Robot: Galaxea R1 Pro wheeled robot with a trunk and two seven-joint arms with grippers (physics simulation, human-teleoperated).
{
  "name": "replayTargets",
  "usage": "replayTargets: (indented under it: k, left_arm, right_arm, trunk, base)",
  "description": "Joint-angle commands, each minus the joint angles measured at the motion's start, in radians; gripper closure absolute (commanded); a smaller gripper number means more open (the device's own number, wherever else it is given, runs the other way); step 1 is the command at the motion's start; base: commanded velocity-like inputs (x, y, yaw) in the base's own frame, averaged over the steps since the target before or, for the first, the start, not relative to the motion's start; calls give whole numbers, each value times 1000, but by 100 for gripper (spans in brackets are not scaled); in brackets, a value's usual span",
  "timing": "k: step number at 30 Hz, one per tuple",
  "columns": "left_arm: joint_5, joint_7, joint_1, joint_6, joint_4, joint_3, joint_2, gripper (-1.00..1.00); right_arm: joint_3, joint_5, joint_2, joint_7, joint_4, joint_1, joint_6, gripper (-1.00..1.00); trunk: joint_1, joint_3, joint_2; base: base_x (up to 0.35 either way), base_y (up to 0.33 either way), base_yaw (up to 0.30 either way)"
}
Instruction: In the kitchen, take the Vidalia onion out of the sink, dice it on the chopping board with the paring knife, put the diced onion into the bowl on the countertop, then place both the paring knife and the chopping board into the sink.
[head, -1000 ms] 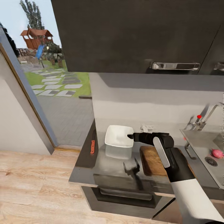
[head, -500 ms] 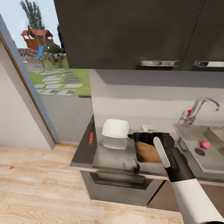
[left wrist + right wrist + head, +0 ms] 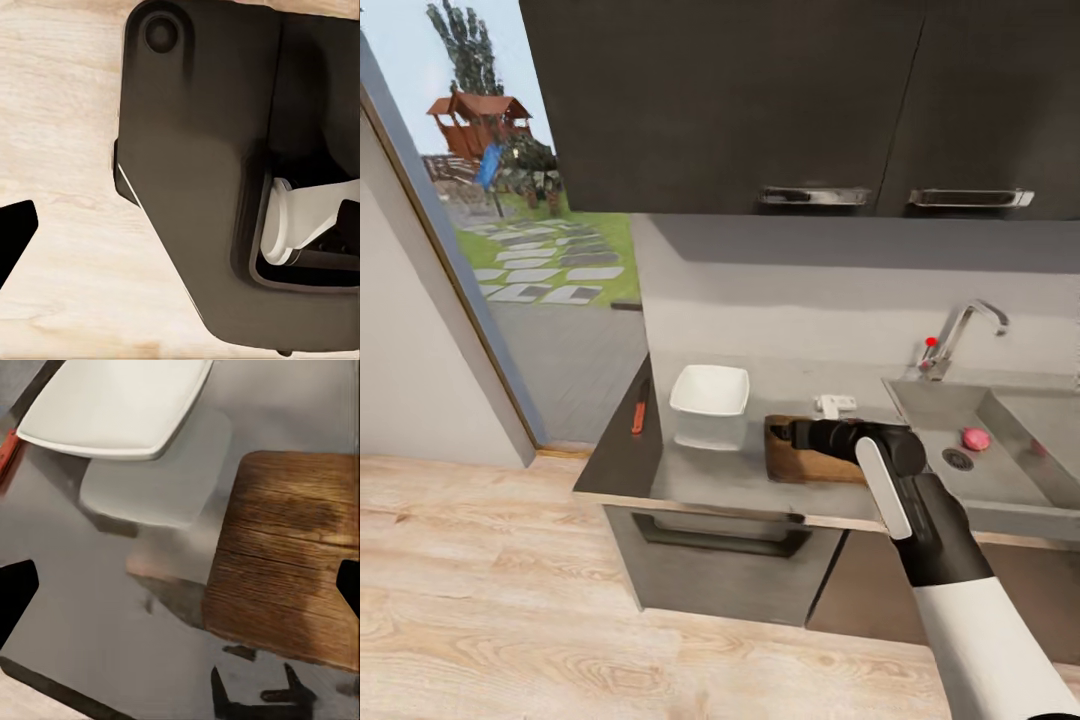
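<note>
With its jaws spread wide and empty, the right gripper (image 3: 780, 435) hovers over the dark brown wooden chopping board (image 3: 805, 466), pointing away from the small pinkish-red Vidalia onion (image 3: 976, 438) lying in the grey steel sink (image 3: 930, 405) to its right.
</note>
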Motion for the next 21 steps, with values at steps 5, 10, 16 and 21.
replayTargets:
  k: [5,10,16,21]
  left_arm:
    - [8,-1,0,-1,-2,0,0,-100]
    - [8,-1,0,0,-2,0,0,-100]
    - [8,0,0,0,-4,0,0,-100]
    - [7,0,-1,-1,-15,0,0,-100]
  right_arm:
    - [1,6,-2,3,-47,3,0,-100]
    - [1,8,-3,3,-104,9,-2,-100]
    - [1,29,-3,-9,-154,47,-71,-100]
    - [1,107,-3,-19,-207,126,-211,-100]
  trunk:
    - [0,-2,-2]
    - [0,-2,-2]
    - [0,-2,-2]
    - [0,-2,-2]
  base:
    - [-293,-148,0]
    - [-294,-147,0]
    - [-278,-144,0]
    - [-43,-26,0]
